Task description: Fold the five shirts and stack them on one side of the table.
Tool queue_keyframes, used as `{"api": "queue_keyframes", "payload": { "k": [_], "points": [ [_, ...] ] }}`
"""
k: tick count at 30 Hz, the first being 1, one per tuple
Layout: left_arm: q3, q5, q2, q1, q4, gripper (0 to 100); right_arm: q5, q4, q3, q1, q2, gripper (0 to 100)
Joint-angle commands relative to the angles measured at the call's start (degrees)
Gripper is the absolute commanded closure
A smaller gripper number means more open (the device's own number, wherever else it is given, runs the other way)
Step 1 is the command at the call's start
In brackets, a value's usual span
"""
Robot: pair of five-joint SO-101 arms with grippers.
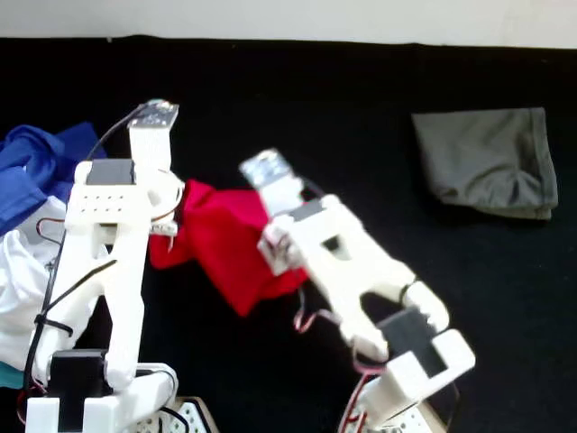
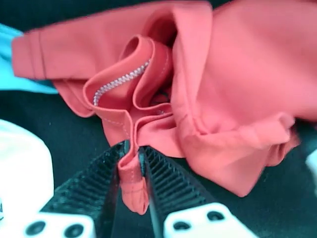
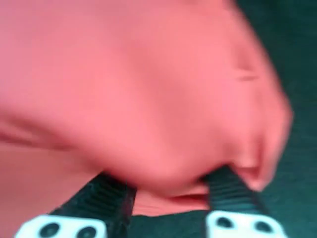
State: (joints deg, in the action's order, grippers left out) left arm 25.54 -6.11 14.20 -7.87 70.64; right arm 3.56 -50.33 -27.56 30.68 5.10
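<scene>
Grey shirt (image 1: 487,162) folded, apart. Pinches red shirt (image 1: 230,248) tight in left gripper (image 2: 132,154), drapes it over right gripper's (image 3: 168,186) half-open jaws. Leaves blue shirt (image 1: 36,167), white shirt (image 1: 18,280) heaped.

In the high view the left arm (image 1: 117,271) rises upright from its base at 7 o'clock, its wrist pointing toward 12 o'clock. The left gripper (image 2: 132,148) is clamped on a narrow fold of the red shirt (image 2: 237,74). The right arm (image 1: 352,262) leans from its base at 5 o'clock toward 10 o'clock, and the right gripper (image 3: 166,176) has its jaws spread apart under the same cloth.
</scene>
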Motion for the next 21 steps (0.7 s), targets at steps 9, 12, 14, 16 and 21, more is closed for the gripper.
{"api": "queue_keyframes", "payload": {
  "k": [9, 12, 14, 16, 21],
  "points": [
    [-0.4, 0.3, 0.7, -0.3, -0.8, 99, 0.5, -15.4, 22.6, -18.4, -7.1, 99.2],
    [-1.7, 0.3, 0.7, -0.2, -0.4, 99, 0.6, -17.4, 25.9, -21.7, -9.7, 99.2],
    [-3.1, 0.3, 0.7, -0.2, 0.2, 99, 0.6, -18.4, 27.4, -23.5, -11.4, 99.2],
    [-6.0, 0.3, 0.7, -0.2, 3.3, 99, 0.6, -19.6, 28.6, -25.2, -13.1, 99.2],
    [-18.4, 0.4, 0.7, -0.1, 17.3, 99, 4.7, -23.7, 30.5, -26.5, -18.8, 99.2]
  ]
}}
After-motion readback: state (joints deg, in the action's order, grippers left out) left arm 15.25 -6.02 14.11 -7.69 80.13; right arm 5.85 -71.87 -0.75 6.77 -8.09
